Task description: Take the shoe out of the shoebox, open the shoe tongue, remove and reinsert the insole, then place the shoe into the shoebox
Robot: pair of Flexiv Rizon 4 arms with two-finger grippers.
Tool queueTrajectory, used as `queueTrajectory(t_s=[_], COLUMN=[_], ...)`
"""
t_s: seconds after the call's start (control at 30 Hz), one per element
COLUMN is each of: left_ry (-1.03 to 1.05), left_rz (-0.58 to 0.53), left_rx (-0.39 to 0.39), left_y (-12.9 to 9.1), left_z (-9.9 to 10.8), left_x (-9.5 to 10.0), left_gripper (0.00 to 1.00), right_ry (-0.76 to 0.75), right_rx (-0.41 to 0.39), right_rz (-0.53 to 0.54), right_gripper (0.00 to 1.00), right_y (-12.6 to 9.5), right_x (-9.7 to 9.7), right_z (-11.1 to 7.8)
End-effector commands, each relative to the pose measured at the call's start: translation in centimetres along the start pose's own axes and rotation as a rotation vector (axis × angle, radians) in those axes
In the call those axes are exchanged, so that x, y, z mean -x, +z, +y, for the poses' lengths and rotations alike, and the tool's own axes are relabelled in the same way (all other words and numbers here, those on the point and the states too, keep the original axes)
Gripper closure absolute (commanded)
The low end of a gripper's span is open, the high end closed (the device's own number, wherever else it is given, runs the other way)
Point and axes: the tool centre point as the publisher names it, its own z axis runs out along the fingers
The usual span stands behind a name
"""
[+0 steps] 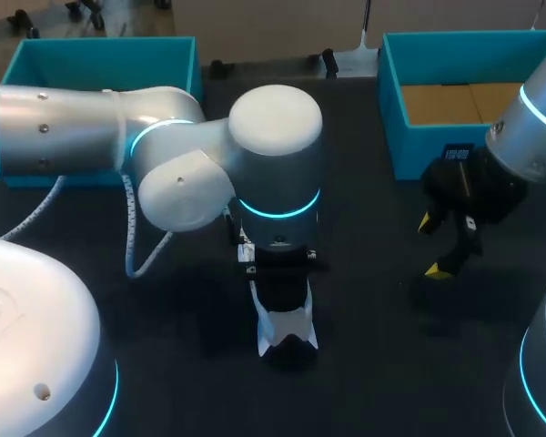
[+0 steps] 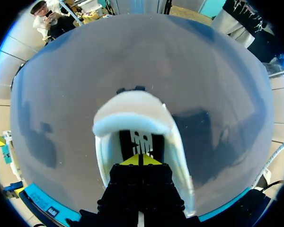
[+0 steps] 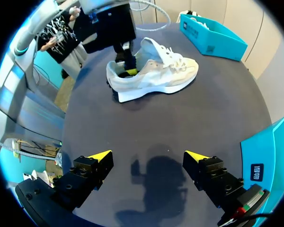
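The left gripper (image 2: 141, 160) has its two yellow tips pressed together, with only a hairline seam between them. They are sunk into the mouth of the shoe (image 2: 132, 109), just above the insole (image 2: 141, 141), whose dark print shows ahead of them. Whether the tips nip an edge of the insole cannot be told. The white padded collar curves around the fingers on both sides and ahead. The right wrist view shows the same black fingers standing in the shoe's opening near the heel. The shoe sits upright on its sole on the dark table (image 1: 382, 364), out of either box, laced, with its toe turned toward the far teal box (image 3: 213, 30). In the head view the left arm (image 1: 91, 127) comes in from the left and bends down over the middle of the table. Its wrist hides most of the shoe, so only a white end shows below it. The right gripper (image 3: 149, 156) has its jaws spread wide and holds nothing. It hangs above bare table, well apart from the shoe, with its shadow on the surface beneath. The shoebox (image 1: 396, 109), teal with a brown cardboard floor, stands just beside it at the table's right rear.
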Motion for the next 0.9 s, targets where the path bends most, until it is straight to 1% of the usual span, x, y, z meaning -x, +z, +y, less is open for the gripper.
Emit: queueTrajectory(t_s=[0.03, 0.1, 0.17, 0.27, 0.47, 0.5, 0.63, 0.8, 0.9], left_ry=[0.004, 0.015, 0.017, 0.008, -0.011, -0.033, -0.05, -0.071, -0.074], left_rz=[0.001, 0.011, 0.015, 0.018, 0.026, 0.034, 0.021, 0.012, 0.01], left_rx=[-0.038, -0.057, -0.058, -0.05, -0.036, -0.019, 0.018, 0.061, 0.072], left_y=[0.8, 1.7, 2.3, 3.2, 3.4, 2.9, 1.1, -0.9, -1.5], left_z=[-0.2, -0.6, -1.0, -0.8, -0.4, 0.1, 0.5, 1.2, 1.4], left_x=[0.0, 0.3, 0.5, 0.5, 0.1, -0.7, -1.4, -1.8, -1.7], left_gripper=[1.0, 1.0, 1.0, 1.0, 1.0, 1.0, 1.0, 1.0, 1.0], right_ry=[0.001, 0.001, 0.001, 0.001, 0.001, 0.001, 0.001, 0.001, 0.001], right_rx=[-0.003, -0.003, -0.003, -0.003, -0.003, -0.003, -0.003, -0.003, -0.003], right_rz=[-0.003, -0.003, -0.003, -0.003, -0.003, -0.003, -0.003, -0.003, -0.003], right_gripper=[0.0, 0.0, 0.0, 0.0, 0.0, 0.0, 0.0, 0.0, 0.0], right_y=[0.0, 0.0, 0.0, 0.0, 0.0, 0.0, 0.0, 0.0, 0.0], right_x=[-0.1, -0.1, -0.1, -0.1, -0.1, -0.1, -0.1, -0.1, -0.1], right_z=[0.0, 0.0, 0.0, 0.0, 0.0, 0.0, 0.0, 0.0, 0.0])
